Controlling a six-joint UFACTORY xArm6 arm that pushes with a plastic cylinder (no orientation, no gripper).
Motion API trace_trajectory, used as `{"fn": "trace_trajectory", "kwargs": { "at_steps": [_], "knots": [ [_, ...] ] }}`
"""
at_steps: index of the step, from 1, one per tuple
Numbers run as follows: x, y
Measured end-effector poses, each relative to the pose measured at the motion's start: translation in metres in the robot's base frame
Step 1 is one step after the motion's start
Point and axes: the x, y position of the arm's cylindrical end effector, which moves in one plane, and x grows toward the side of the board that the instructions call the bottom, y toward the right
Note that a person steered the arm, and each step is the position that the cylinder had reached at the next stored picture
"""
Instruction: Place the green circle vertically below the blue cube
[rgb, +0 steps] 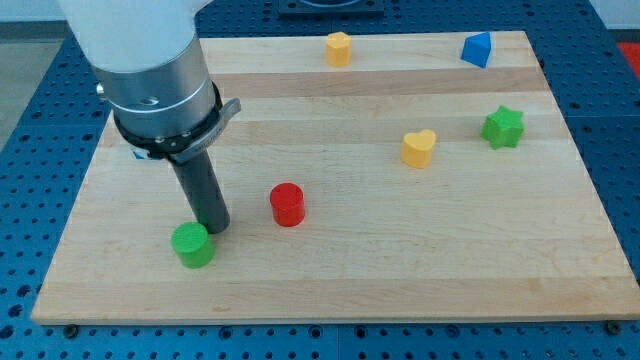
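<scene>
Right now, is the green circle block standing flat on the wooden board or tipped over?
Standing flat: the green circle block shows its round face upward on the wooden board, my tip beside it.

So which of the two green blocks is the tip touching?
The green circle at the view's bottom left: my tip sits right against its upper right edge. The green star is far off at the view's right.

Pale wooden counter (330, 290), long grain lines. On it: green circle (192, 244) near the view's bottom left; red cylinder (287, 204) just to its right; yellow heart (419, 147) mid-right; green star (503, 127) beyond; yellow block (339, 47) and blue block (477, 49) along the top edge.
</scene>
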Motion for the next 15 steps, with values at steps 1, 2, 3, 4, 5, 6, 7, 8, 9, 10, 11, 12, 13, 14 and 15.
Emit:
{"fn": "trace_trajectory", "kwargs": {
  "at_steps": [1,2,3,4,5,6,7,8,9,10,11,12,13,14,15],
  "knots": [
    [0.011,0.000],
    [0.012,0.000],
    [0.016,0.007],
    [0.026,0.019],
    [0.032,0.023],
    [0.032,0.010],
    [0.032,-0.013],
    [0.033,-0.029],
    [0.033,-0.041],
    [0.040,-0.041],
    [0.070,-0.038],
    [0.087,-0.038],
    [0.084,-0.039],
    [0.071,-0.051],
    [0.065,-0.070]
  ]
}}
